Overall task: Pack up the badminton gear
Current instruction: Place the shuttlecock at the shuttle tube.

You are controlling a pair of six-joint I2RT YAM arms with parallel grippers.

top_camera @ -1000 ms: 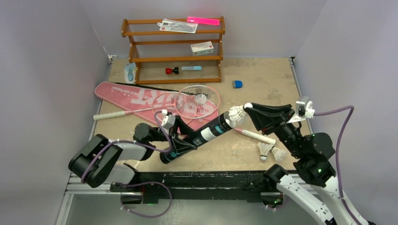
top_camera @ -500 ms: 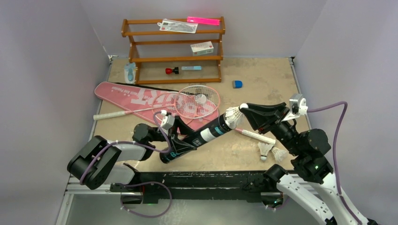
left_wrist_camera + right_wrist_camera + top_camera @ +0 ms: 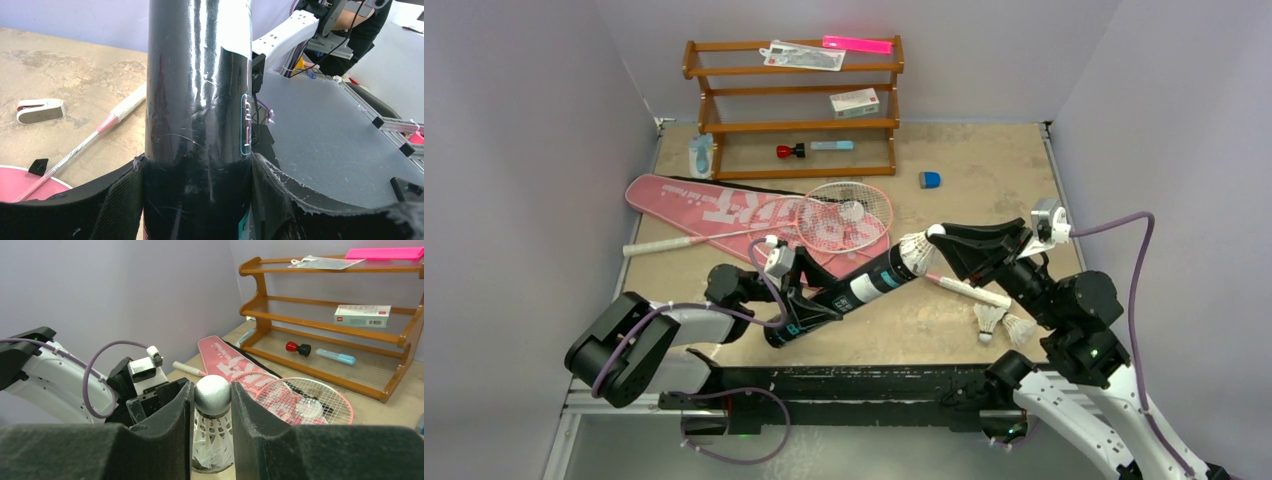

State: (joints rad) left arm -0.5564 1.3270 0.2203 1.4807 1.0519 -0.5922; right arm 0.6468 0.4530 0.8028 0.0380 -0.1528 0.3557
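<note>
My left gripper (image 3: 809, 300) (image 3: 197, 200) is shut on the lower part of the long black tube (image 3: 864, 283) (image 3: 197, 100), which slants up to the right. At the tube's open mouth, my right gripper (image 3: 932, 238) (image 3: 212, 388) is shut on the rounded cork of a white feather shuttlecock (image 3: 914, 250) (image 3: 212, 396), with the feathers pointing into the tube. The pink bag (image 3: 704, 200) lies behind, and a pink-framed racket (image 3: 849, 215) rests on it with a shuttlecock on its strings. The second racket's white handle (image 3: 969, 290) lies under my right arm. Two more shuttlecocks (image 3: 1002, 324) lie beside it.
The brown wooden rack (image 3: 794, 125) stands at the back with a small white box (image 3: 854, 102) and small items on its shelves. A blue object (image 3: 930, 180) lies on the table to its right. Grey walls close in both sides.
My right arm has moved left and slightly down, bringing the held shuttlecock up to the tube's mouth. The left arm and tube have stayed still.
</note>
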